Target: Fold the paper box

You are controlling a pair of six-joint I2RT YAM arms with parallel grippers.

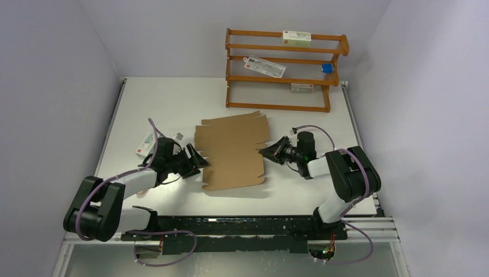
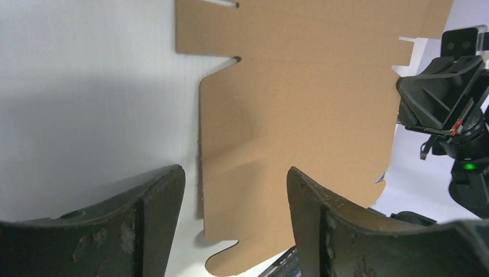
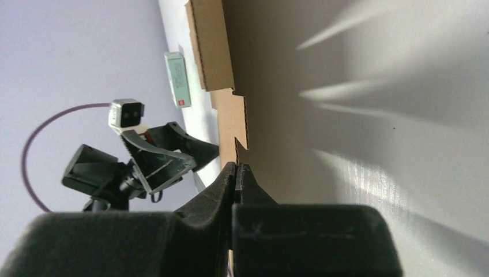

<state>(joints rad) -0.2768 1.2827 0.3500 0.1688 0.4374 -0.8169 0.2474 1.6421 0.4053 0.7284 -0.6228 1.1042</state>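
The right arm's fingers (image 3: 222,187) are squeezed tight together. Their tips sit right against the right-hand edge of the paper box (image 1: 233,151), a big flat sheet of plain brown cardboard with flaps and tabs cut into it. I cannot tell if they have a bit of that edge nipped between them or are only pressing on it. The left arm's fingers (image 2: 153,219) are spread wide with nothing in them. The left-hand edge of the sheet shows in the gap between them, very close, but I cannot tell if they touch it. So the sheet is partly raised off the middle of the white desk (image 1: 155,104), between the two arms. Its long way runs from the near side out toward the back, so each arm faces one long side. Both arms are close, and the right one looks a little nearer, since its tips are at the edge. I think the next move is to turn up a side flap, and that would have to begin from these two side edges. Farther out, at the back of the desk, stands an orange wooden rack (image 1: 271,107). Counting up, there is one cardboard sheet, two arms and one rack. There are three small cartons: a small white carton (image 1: 296,38) on the top shelf, a second white carton (image 1: 302,88) lower down, and a third white carton (image 1: 145,144) on the desk by the left arm. The rack also holds one flat white packet (image 1: 264,66) and one little blue thing (image 1: 327,67)
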